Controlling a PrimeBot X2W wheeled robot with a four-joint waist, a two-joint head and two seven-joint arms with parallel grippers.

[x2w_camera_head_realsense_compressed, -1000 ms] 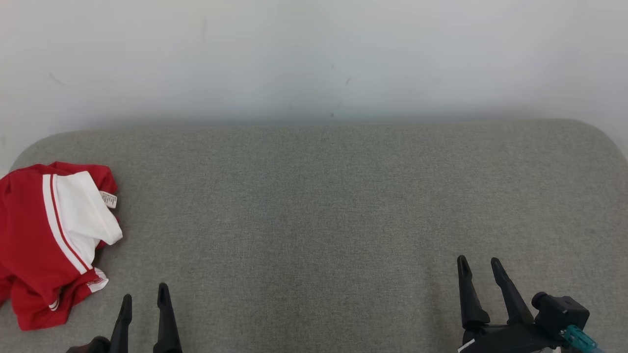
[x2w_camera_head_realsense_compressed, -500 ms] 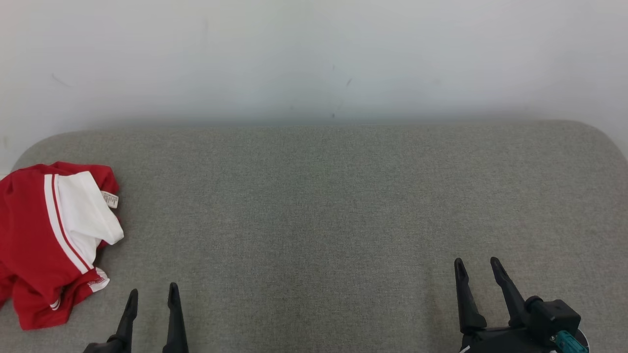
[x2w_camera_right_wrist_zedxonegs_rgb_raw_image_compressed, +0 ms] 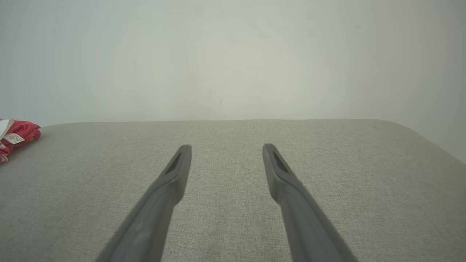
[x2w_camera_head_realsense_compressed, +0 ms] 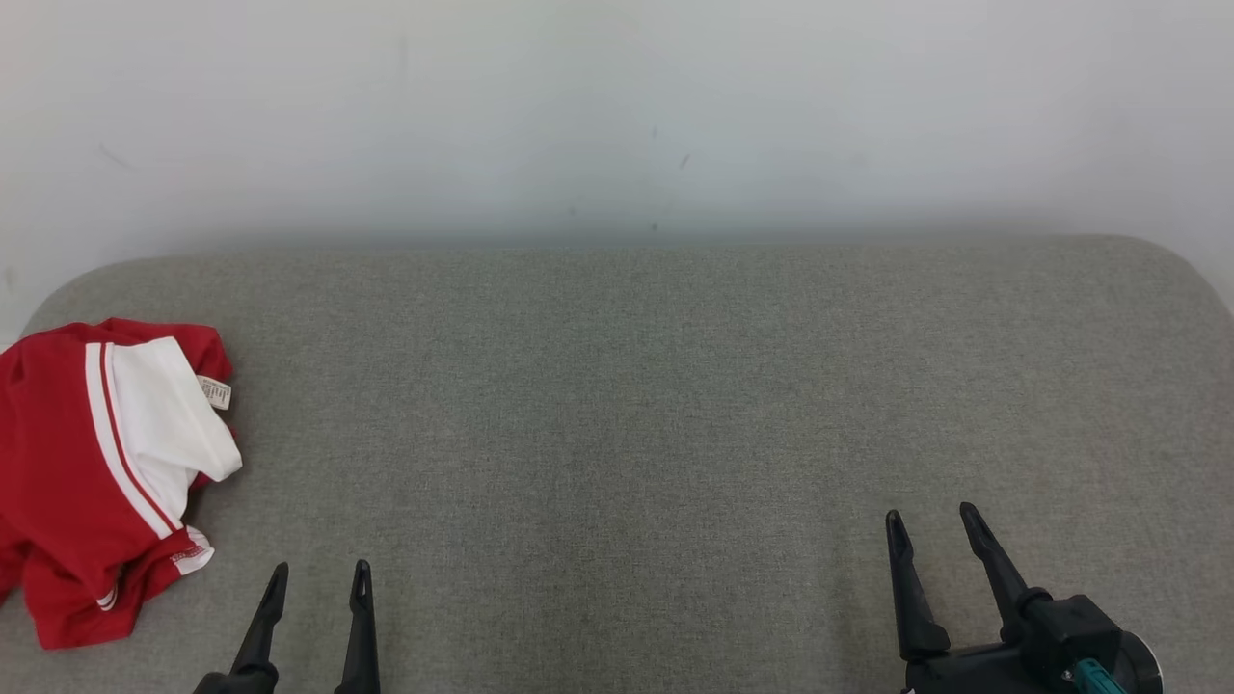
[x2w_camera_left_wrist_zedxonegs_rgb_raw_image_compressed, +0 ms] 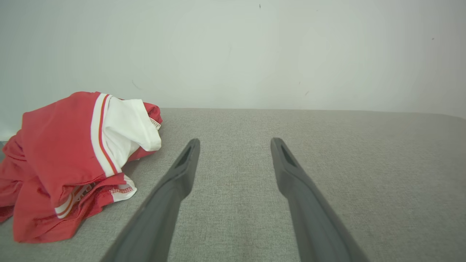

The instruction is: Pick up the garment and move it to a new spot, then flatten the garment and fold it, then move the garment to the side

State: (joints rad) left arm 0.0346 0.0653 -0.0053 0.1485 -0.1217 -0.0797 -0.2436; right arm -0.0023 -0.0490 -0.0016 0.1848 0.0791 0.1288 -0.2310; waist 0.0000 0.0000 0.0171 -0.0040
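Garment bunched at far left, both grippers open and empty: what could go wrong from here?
1. The garment lies in a layered heap; the left gripper might pinch only the top layer, so it would lift tangled.
2. It sits by the left edge of the grey surface; a nudge could push it off.
3. The right gripper is far from it, so a two-handed grab likely needs a long reach.

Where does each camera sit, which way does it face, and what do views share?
Head view: on the head, facing forward and down at the grey surface; garment far left, left gripper and right gripper at bottom.
Left wrist view: from that wrist, along its open fingers toward the wall; garment near left.
Right wrist view: likewise, own open fingers; garment at left edge.
Shared: garment, grey surface, wall.
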